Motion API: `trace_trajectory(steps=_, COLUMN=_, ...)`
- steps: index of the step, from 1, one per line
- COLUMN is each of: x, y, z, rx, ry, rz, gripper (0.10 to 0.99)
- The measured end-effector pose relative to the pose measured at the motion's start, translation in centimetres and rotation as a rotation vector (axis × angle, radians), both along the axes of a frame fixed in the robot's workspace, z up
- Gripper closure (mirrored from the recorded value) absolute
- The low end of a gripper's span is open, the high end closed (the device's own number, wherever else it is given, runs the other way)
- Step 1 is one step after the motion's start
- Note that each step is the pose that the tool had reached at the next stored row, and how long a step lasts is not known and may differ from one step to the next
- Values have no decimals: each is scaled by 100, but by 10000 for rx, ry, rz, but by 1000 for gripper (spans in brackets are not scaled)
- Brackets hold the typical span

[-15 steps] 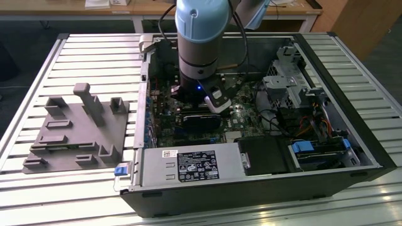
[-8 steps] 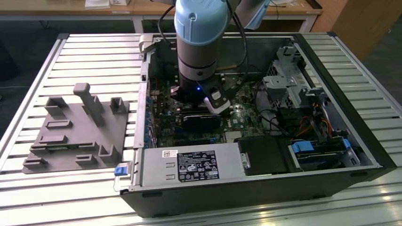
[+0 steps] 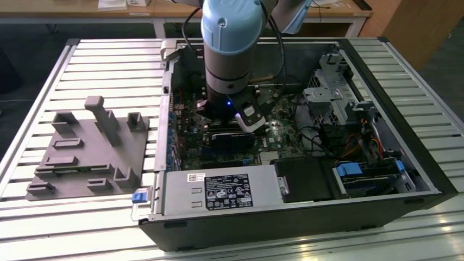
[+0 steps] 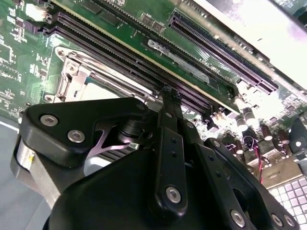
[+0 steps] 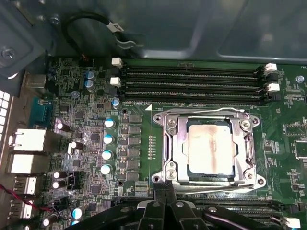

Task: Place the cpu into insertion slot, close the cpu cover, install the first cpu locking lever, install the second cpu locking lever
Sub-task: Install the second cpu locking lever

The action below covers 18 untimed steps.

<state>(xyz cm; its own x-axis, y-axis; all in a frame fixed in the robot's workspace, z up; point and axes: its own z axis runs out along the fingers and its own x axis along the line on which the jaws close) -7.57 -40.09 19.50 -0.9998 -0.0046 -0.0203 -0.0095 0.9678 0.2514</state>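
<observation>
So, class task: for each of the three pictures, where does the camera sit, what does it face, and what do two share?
Exterior view: off the arm, above the open computer case, showing the arm.
First wrist view: on the arm, facing the cpu under the cpu cover; gripper at the edge.
Second wrist view: behind the gripper, grazing the motherboard.
Both wrist views share the cover.

In the exterior view the arm (image 3: 230, 49) hides the insertion slot. In the second wrist view the gripper (image 4: 168, 96) covers most of the cpu cover (image 4: 79, 79), and the cpu's (image 4: 98, 91) near side is hidden.
</observation>
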Motion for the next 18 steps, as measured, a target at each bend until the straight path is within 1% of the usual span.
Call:
trace_trajectory(steps=8, x=-2, y=0, z=-7, rx=132, ry=-1, rz=1, gripper=980)
trace_trajectory(steps=18, x=-19, y=1, z=-39, rx=296, ry=-2, rz=1, gripper=980)
